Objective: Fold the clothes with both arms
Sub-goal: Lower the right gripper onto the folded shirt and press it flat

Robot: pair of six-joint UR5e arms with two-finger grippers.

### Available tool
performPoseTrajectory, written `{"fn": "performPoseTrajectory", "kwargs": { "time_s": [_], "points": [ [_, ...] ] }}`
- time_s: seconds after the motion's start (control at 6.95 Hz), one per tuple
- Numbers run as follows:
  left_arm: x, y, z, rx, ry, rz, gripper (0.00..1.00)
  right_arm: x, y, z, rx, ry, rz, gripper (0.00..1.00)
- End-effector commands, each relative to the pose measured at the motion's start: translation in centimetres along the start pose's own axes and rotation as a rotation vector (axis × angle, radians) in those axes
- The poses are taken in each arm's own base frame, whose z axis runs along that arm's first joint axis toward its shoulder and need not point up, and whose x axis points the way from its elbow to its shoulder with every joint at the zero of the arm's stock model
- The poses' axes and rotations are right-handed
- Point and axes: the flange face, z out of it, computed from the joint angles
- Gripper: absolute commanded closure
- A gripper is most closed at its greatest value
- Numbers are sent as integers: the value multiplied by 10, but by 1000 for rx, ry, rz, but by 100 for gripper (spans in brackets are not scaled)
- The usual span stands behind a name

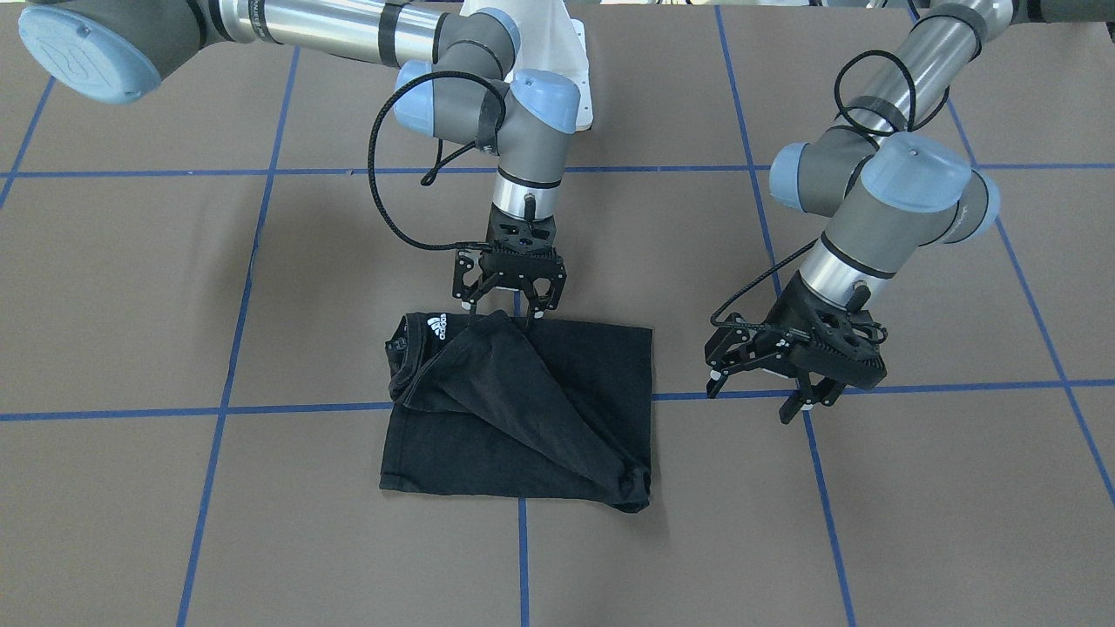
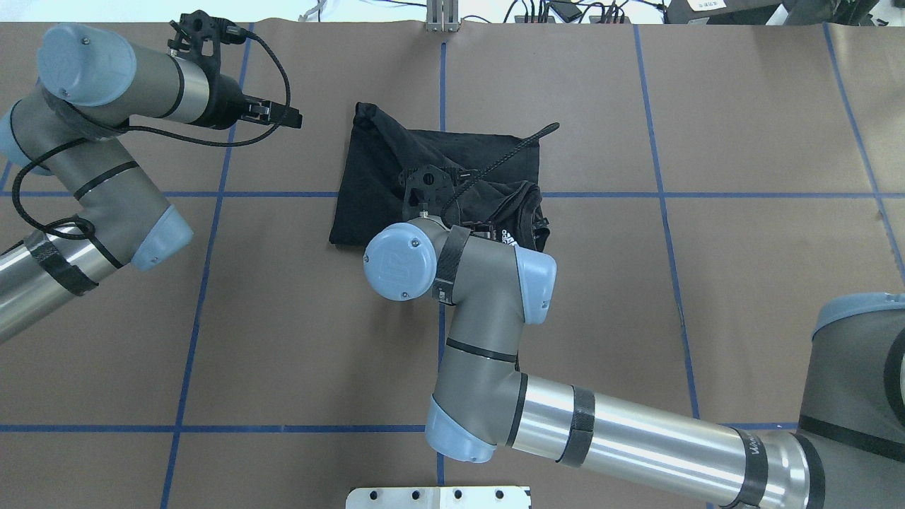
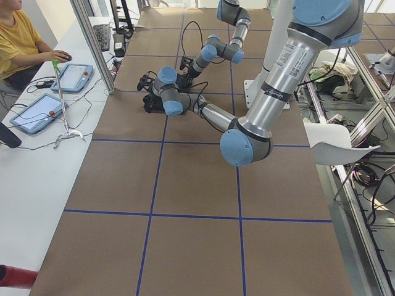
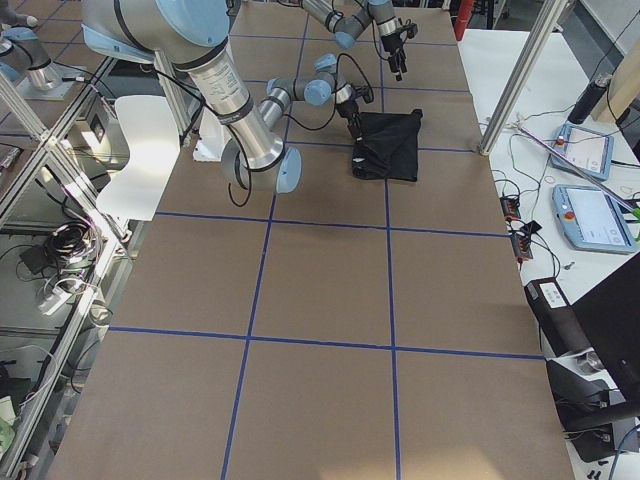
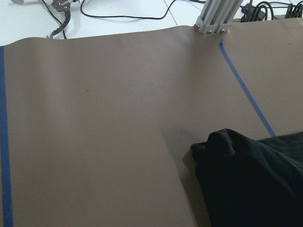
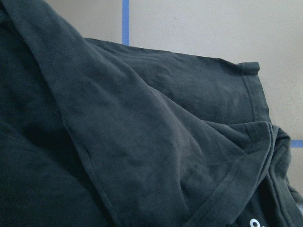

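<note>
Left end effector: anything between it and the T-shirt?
Nothing visible. In the front-facing view the left end effector hangs open beside the black T-shirt, apart from it. Only bare brown table cover and a blue tape line lie between them. The right end effector is at the shirt's robot-side edge, outside that gap.

Overhead, right arm [image 2: 488, 311] hides right tool [image 1: 510, 303]

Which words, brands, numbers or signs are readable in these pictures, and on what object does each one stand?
"adidas": white logo by the collar of the black T-shirt, small but legible.
Embossed emblem on the blue joint cap of the right arm: too faint to read.
White lettering on that arm's black band: too blurred to read.
No numbers are readable.
</note>
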Motion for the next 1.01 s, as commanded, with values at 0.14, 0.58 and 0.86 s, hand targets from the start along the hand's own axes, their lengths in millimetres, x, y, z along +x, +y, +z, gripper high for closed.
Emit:
{"fn": "performPoseTrajectory", "kwargs": {
  "time_s": [0.14, 0.58, 0.86],
  "points": [
    [0, 0, 0, 0, 0, 0, 0, -6, 16, -3, 6, 7, -32, 50],
    [0, 0, 0, 0, 0, 0, 0, -2, 16, -2, 9, 10, -33, 100],
    [0, 0, 0, 0, 0, -2, 0, 14, -28, -3, 40, 14, -33, 100]
  ]
}}
